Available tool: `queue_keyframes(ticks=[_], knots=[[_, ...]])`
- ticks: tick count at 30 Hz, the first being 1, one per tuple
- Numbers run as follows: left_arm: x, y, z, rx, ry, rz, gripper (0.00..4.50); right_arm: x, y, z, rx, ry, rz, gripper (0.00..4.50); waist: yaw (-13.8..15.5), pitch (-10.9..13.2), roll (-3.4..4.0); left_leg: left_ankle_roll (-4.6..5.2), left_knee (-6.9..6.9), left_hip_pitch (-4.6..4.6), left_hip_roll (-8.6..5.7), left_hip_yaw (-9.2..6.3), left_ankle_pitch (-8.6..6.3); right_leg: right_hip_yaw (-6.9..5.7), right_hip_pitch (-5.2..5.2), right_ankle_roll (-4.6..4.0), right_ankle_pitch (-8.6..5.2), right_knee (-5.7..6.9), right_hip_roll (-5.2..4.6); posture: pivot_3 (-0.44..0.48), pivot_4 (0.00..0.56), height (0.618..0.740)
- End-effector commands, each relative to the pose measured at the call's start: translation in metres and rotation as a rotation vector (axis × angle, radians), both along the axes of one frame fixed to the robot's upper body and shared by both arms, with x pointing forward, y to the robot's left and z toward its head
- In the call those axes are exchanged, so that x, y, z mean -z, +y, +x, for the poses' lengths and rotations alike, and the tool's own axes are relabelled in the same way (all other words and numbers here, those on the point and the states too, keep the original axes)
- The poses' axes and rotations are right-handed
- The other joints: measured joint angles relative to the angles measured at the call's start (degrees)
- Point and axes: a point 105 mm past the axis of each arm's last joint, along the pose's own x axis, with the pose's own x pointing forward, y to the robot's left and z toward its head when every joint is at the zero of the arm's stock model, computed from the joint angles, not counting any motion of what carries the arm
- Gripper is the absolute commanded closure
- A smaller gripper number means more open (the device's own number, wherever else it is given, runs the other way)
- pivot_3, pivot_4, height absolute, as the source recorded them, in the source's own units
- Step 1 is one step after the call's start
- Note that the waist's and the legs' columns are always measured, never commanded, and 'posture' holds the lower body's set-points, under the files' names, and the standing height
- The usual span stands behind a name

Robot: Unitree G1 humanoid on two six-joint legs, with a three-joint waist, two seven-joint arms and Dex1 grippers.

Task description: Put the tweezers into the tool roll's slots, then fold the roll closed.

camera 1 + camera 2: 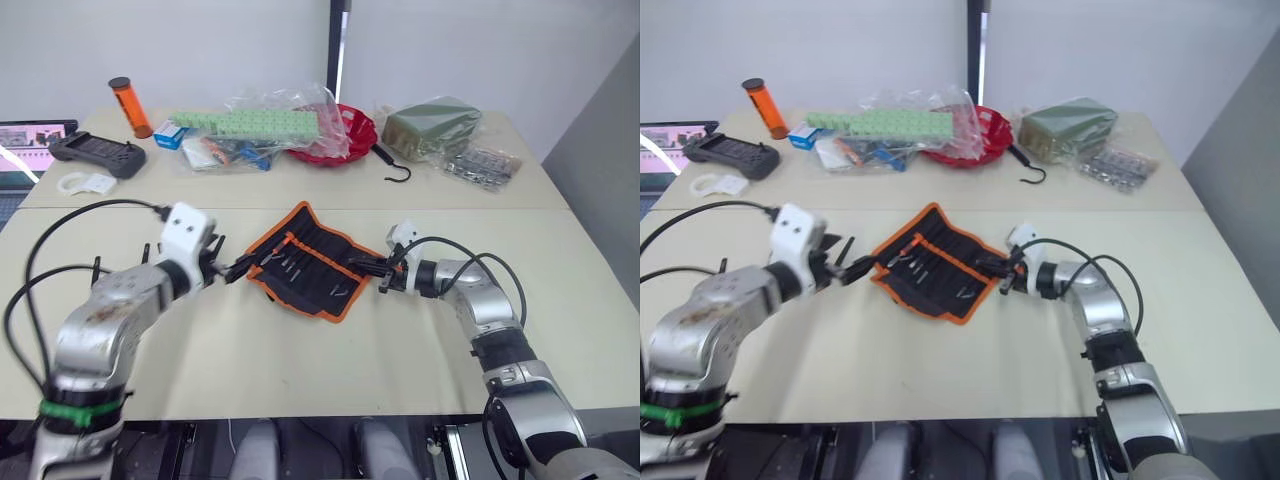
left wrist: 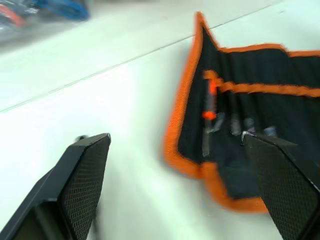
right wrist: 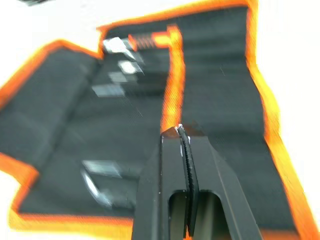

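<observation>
Lying open mid-table: the tool roll point(image 1: 305, 260), tweezers point(image 1: 297, 262) seemingly seated in the slots point(image 3: 120, 75). Spread wide at its left edge, the left gripper point(image 2: 180, 195); pressed together empty over its right edge, the right gripper point(image 3: 181, 137). Best to pinch one orange edge and fold evenly, pinning the other. Beyond, a pale table point(image 1: 250, 350), black hook point(image 1: 396, 170), red bowl point(image 1: 355, 135), white wall.
</observation>
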Motion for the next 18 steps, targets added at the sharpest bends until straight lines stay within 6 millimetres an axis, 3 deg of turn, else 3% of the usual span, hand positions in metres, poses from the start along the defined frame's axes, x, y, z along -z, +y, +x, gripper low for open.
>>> queue_keyframes(ticks=[1, 7, 14, 18], knots=[[-0.017, 0.029, -0.010, -0.062, -0.140, 0.068, 0.01, -0.005, 0.000, 0.004, -0.027, -0.046, -0.021, 4.50, 0.0, 0.0, 0.01, 0.00, 0.00, 0.00, 0.01, 0.00, 0.00, -0.01, 0.00, 0.00, 0.00, 0.00, 0.00, 0.000, 0.150, 0.740], [-0.001, 0.092, -0.048, -0.211, -0.072, -0.059, 0.01, 0.005, 0.004, 0.004, -0.055, -0.023, -0.014, 4.50, 0.0, 0.0, 0.01, 0.00, 0.00, 0.07, 0.03, 0.03, 0.00, -0.01, 0.04, -0.02, 0.01, 0.01, 0.01, 0.000, 0.150, 0.740], [0.007, 0.135, -0.093, -0.422, -0.135, -0.132, 0.01, -0.005, 0.016, 0.003, -0.094, -0.042, 0.049, 4.50, -0.1, 0.0, 0.00, 0.00, -0.01, 0.15, 0.07, 0.04, 0.00, 0.00, 0.08, -0.04, 0.01, 0.02, 0.01, 0.000, 0.150, 0.740], [0.022, 0.151, -0.120, -0.564, -0.151, -0.129, 0.01, -0.011, 0.022, 0.005, -0.106, -0.049, 0.056, 4.50, 0.0, 0.0, 0.00, 0.00, 0.02, 0.12, 0.05, 0.06, -0.01, 0.01, 0.09, -0.05, 0.02, -0.01, -0.03, 0.000, 0.150, 0.740]])
